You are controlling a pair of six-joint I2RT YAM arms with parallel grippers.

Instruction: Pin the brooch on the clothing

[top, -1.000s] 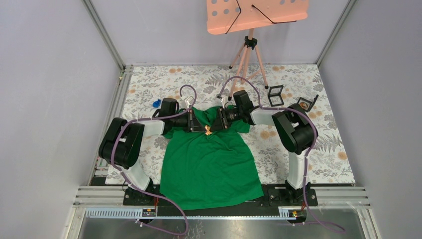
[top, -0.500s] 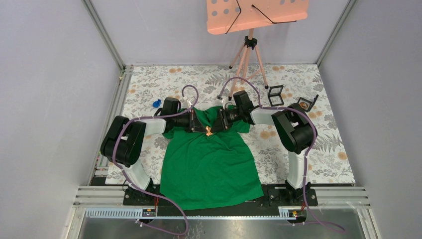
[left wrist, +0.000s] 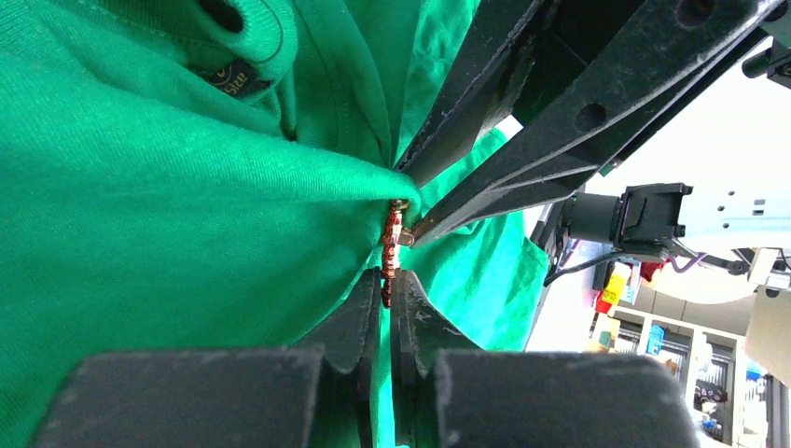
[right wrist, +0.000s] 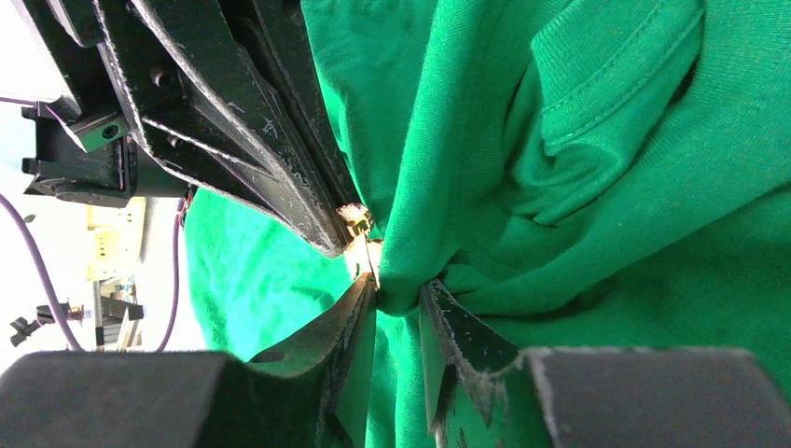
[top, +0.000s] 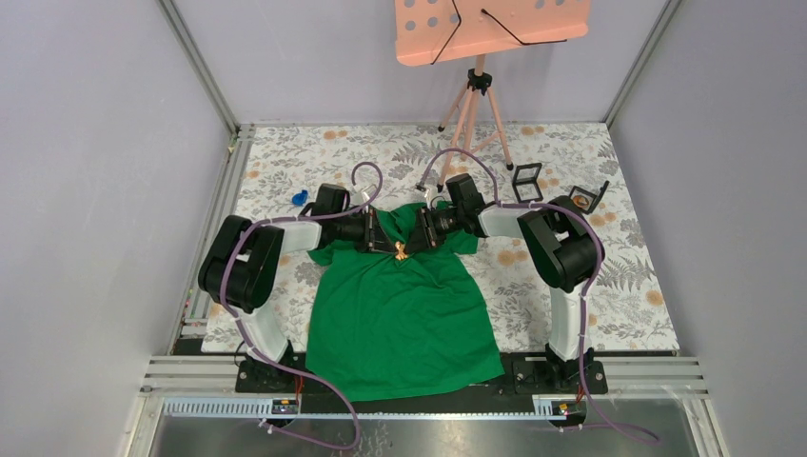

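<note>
The bright green T-shirt (top: 404,309) lies on the floral cloth, collar away from the arm bases. Both grippers meet just below the collar. My left gripper (top: 388,246) is shut on the small reddish-gold brooch (top: 400,251), which shows edge-on between its jaws in the left wrist view (left wrist: 392,247). My right gripper (top: 411,244) is shut on a bunched fold of the T-shirt (right wrist: 410,280) and holds it against the brooch (right wrist: 357,220). The shirt fabric (left wrist: 168,187) covers much of the left wrist view. The brooch's pin and whether it passes through the fabric are hidden.
A pink music stand on a tripod (top: 476,95) stands at the back. Two small black open boxes (top: 526,181) (top: 587,197) lie back right, and a blue object (top: 300,199) lies back left. Metal frame posts and grey walls close in the floral cloth (top: 590,286).
The left arm's elbow and forearm have shifted slightly right, toward the collar. The brooch and right gripper stay in place.
</note>
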